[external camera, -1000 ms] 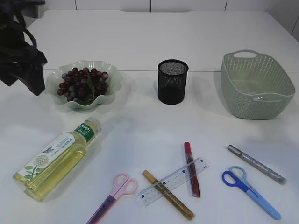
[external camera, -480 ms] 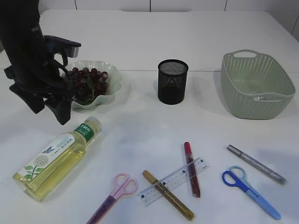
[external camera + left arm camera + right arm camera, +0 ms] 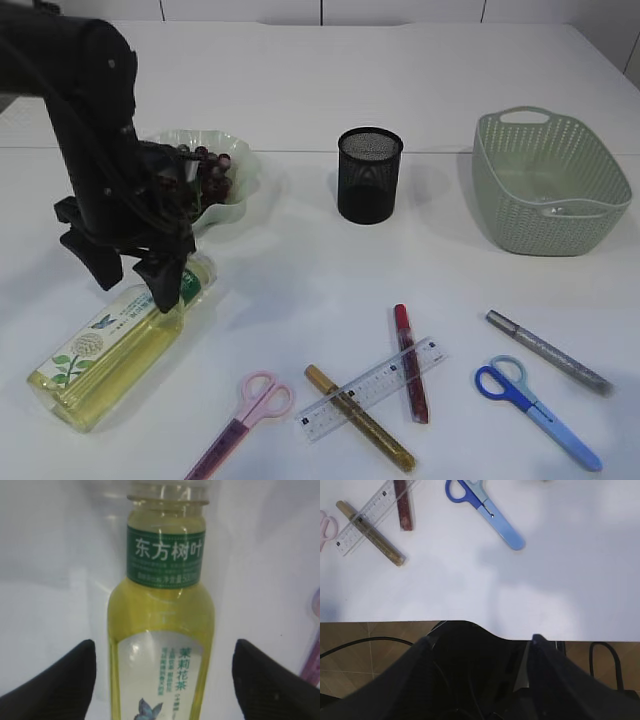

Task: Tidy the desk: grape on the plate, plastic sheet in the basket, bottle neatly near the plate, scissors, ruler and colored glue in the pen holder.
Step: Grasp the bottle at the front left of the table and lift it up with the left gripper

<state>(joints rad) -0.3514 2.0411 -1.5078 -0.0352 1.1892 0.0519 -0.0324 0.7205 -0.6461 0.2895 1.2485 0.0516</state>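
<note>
The bottle is seen as clear glossy plastic, the pen holder as black metal mesh, the basket as matt woven-look plastic, the ruler as transparent plastic.

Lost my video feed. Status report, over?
Left gripper open, straddling the lying bottle, no grip yet. Right gripper open, parked off the table edge. Nothing blocking the bottle.
</note>
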